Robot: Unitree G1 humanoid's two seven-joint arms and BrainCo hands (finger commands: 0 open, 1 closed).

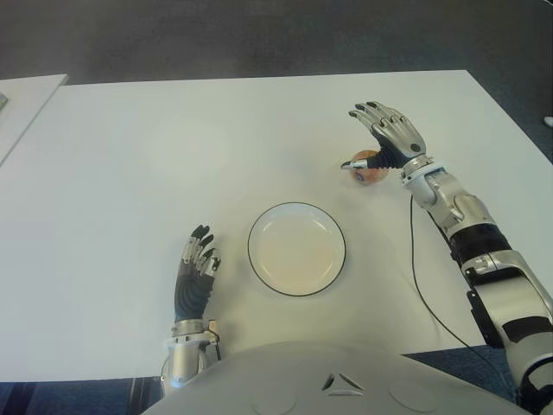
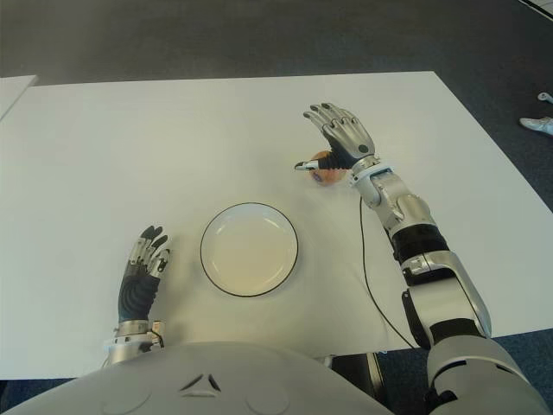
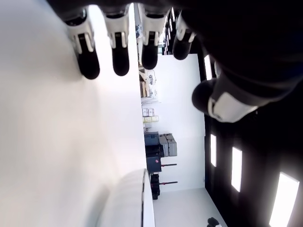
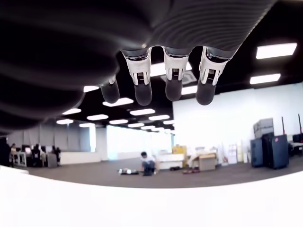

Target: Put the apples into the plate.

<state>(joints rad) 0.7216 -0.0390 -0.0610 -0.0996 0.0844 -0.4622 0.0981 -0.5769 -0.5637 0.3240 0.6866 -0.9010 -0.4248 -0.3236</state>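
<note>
- Eye views: a smooth white table (image 1: 130,173) stands on dark grey carpet (image 1: 259,35); a second white surface (image 1: 22,99) shows at the far left edge. A small dark blue sticker shows on the apple, but no readable writing appears anywhere.
- A round, shallow plate (image 1: 296,249), glossy cream-white with a thin dark rim, sits near the table's front edge and holds nothing.
- One apple (image 1: 370,169), small, round and reddish-orange, lies on the table beyond the plate and to its right, well apart from it.
- The right hand (image 1: 389,134) hovers over the apple, its segmented metal-and-black fingers spread and extended; the thumb tip shows at the apple's side, but nothing is grasped. A thin black cable (image 1: 423,285) trails along the table beside that arm.
- The left hand (image 1: 195,268) shows just left of the plate, fingers relaxed and straight, holding nothing.
- Left wrist view: black rubbery fingertips (image 3: 120,59) extend over bare white tabletop.
- Right wrist view: ribbed black casing, straight fingers (image 4: 173,78), an office beyond with ceiling lights and a distant person (image 4: 148,163).
</note>
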